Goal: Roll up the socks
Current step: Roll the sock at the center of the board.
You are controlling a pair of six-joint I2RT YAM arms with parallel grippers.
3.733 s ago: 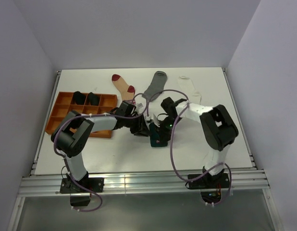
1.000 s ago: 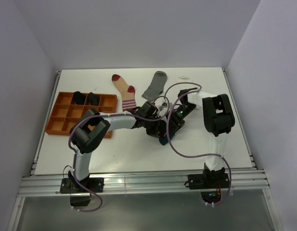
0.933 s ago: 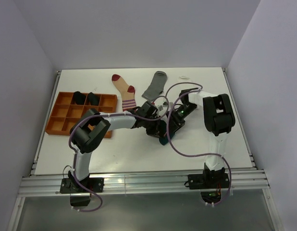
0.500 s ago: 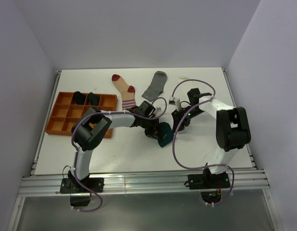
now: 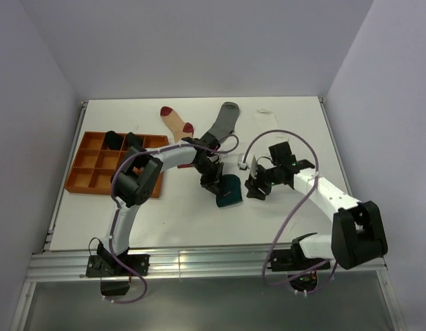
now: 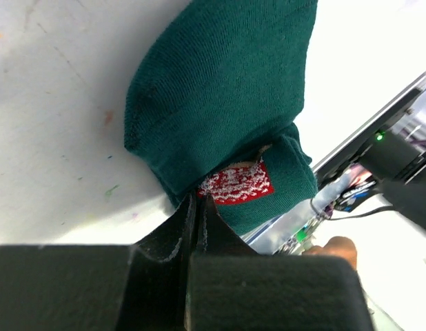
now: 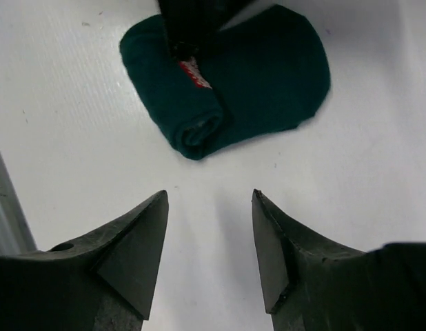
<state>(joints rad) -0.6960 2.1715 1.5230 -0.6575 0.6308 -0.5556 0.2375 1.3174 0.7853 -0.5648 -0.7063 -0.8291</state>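
A dark teal sock (image 5: 229,192), half rolled, is seen near the middle of the table (image 5: 165,221), with its free end lying flat. The roll's edge, by a red patch (image 6: 237,185), is pinched between the closed fingers of the left gripper (image 6: 197,207), which is set at the sock's 10 o'clock. The right gripper (image 7: 209,200) is part open and empty at the sock's 3 o'clock, apart from it. The roll could spring open if the pinch is loosened, since only a fold's edge appears to be clamped.
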